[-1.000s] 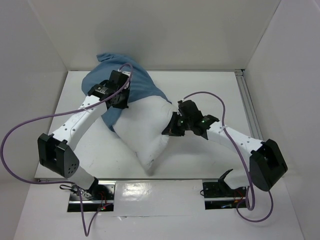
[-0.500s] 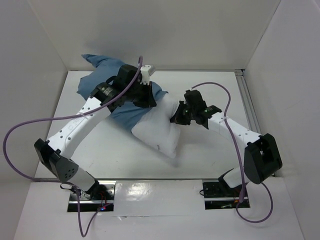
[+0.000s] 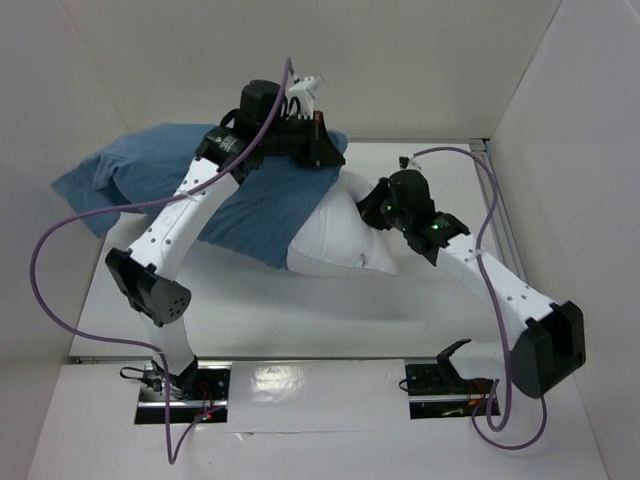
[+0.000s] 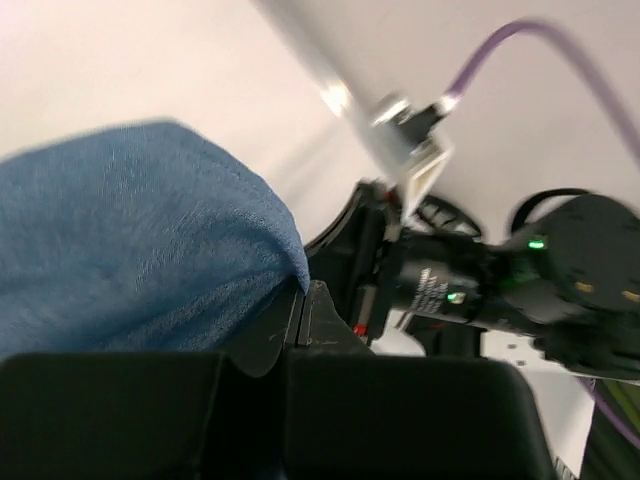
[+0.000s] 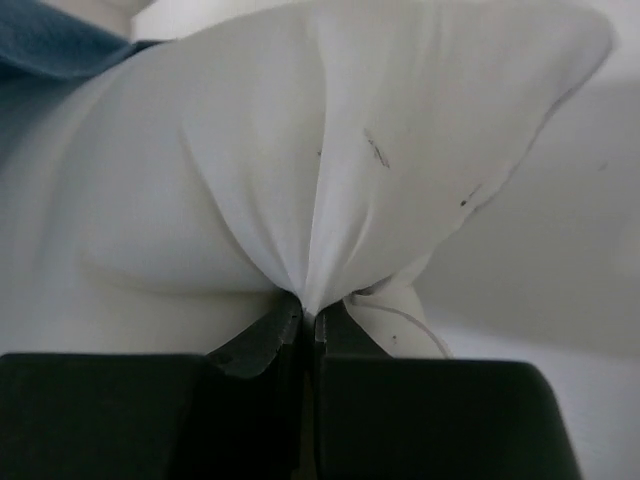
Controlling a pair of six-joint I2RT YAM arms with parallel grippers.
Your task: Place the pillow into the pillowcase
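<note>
The dusty-blue pillowcase (image 3: 170, 185) covers most of the white pillow (image 3: 340, 240); only the pillow's right end shows. Both are raised off the table, stretching from the left wall to the middle. My left gripper (image 3: 325, 150) is shut on the pillowcase's open edge at the top; in the left wrist view the blue cloth (image 4: 140, 240) runs into the closed jaws of the left gripper (image 4: 303, 292). My right gripper (image 3: 375, 205) is shut on a pinch of the pillow's bare end. In the right wrist view the white fabric (image 5: 340, 150) gathers into the closed jaws of the right gripper (image 5: 310, 305).
White walls close in the table on the left, back and right. A metal rail (image 3: 500, 220) runs along the table's right edge. Purple cables (image 3: 60, 240) loop off both arms. The arm bases (image 3: 190, 385) sit at the near edge.
Both arms have risen and moved back. The left gripper pulled the pillowcase up and to the right, over more of the pillow. The bundle has swung to lie crosswise, its blue end toward the left wall.
</note>
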